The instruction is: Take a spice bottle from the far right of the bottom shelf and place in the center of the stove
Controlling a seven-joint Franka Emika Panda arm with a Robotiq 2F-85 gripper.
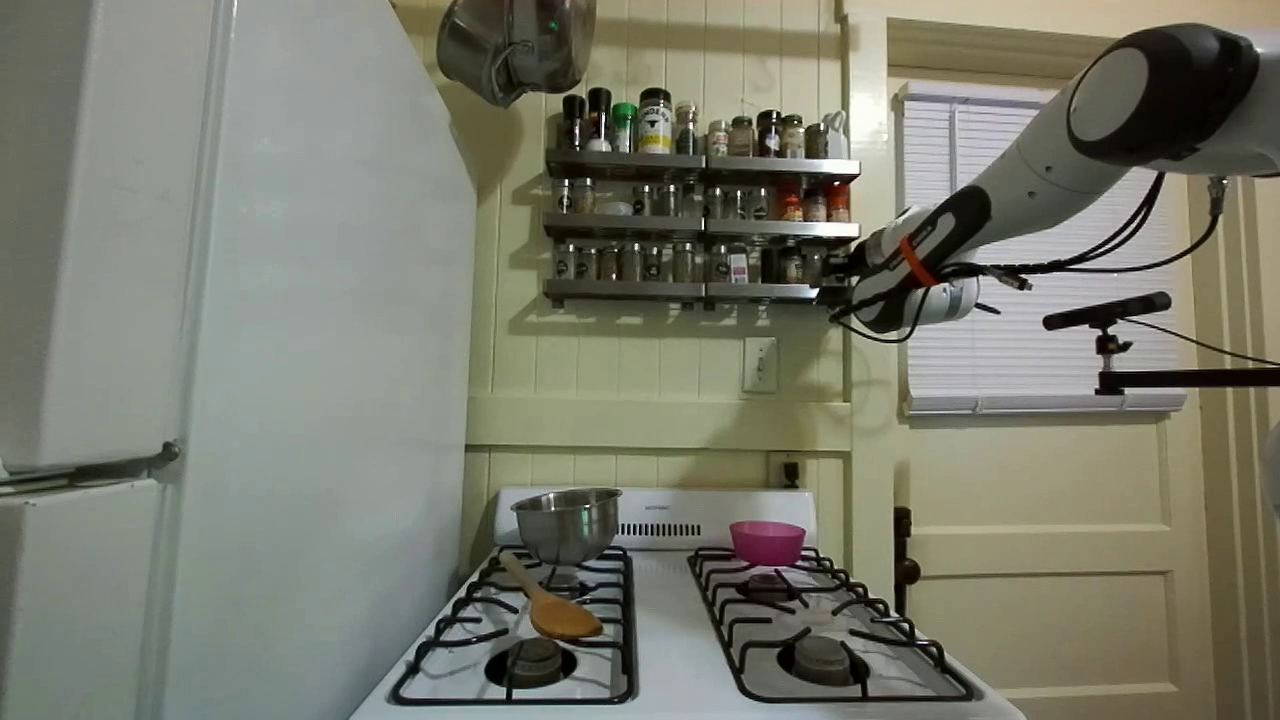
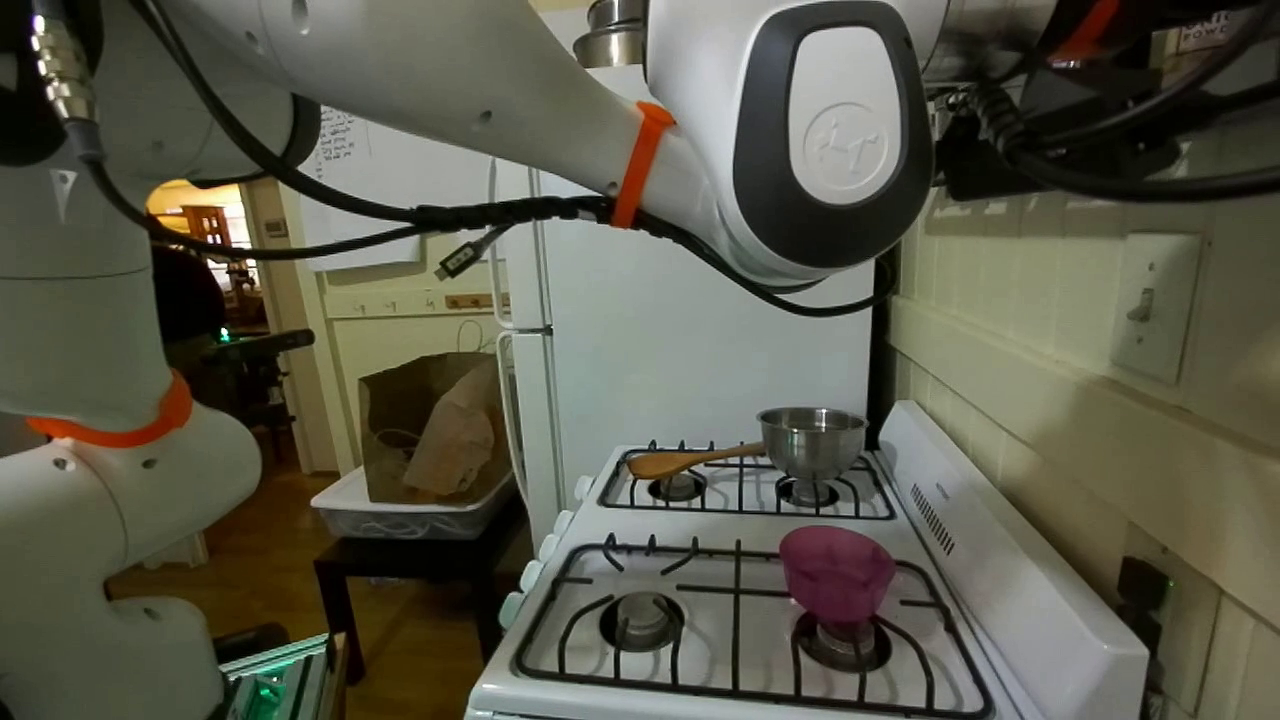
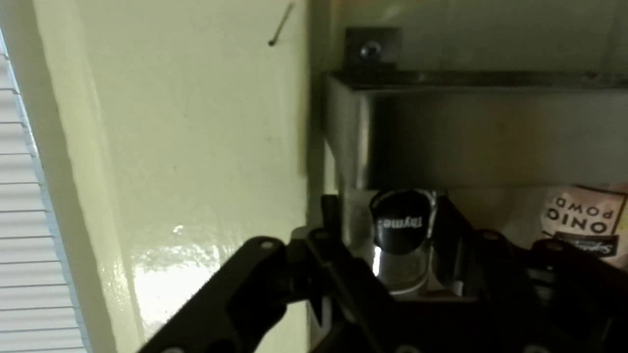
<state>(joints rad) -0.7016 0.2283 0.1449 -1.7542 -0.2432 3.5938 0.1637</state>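
In an exterior view, the big white robot arm [image 1: 1040, 190], with an orange strap [image 1: 915, 262] around it, is at two o'clock. Its black two-fingered gripper [image 3: 387, 205] is at the three o'clock end of the bottom shelf [image 1: 760, 293], the lowest of three shiny silver metal shelves [image 1: 780, 228] on the pale yellow wall [image 1: 620, 365]. The wrist view is upside down. There, the two fingers [image 3: 447, 235] have the small, round, see-through spice jar [image 3: 405, 242] between them, which has a black label [image 3: 397, 211] saying "Thyme". I cannot tell if the finger on its three o'clock side touches it. The jar stands on the shelf, behind the front rail [image 3: 481, 137].

Think of the white gas stove [image 1: 665, 640] as a clock, with its raised back panel [image 1: 715, 508] at twelve. On its black metal grates [image 1: 632, 620], a shiny silver metal bowl [image 1: 568, 530] is at eleven, a brown wooden spoon [image 1: 563, 618] at ten, and a round pink bowl [image 1: 768, 543] at one.
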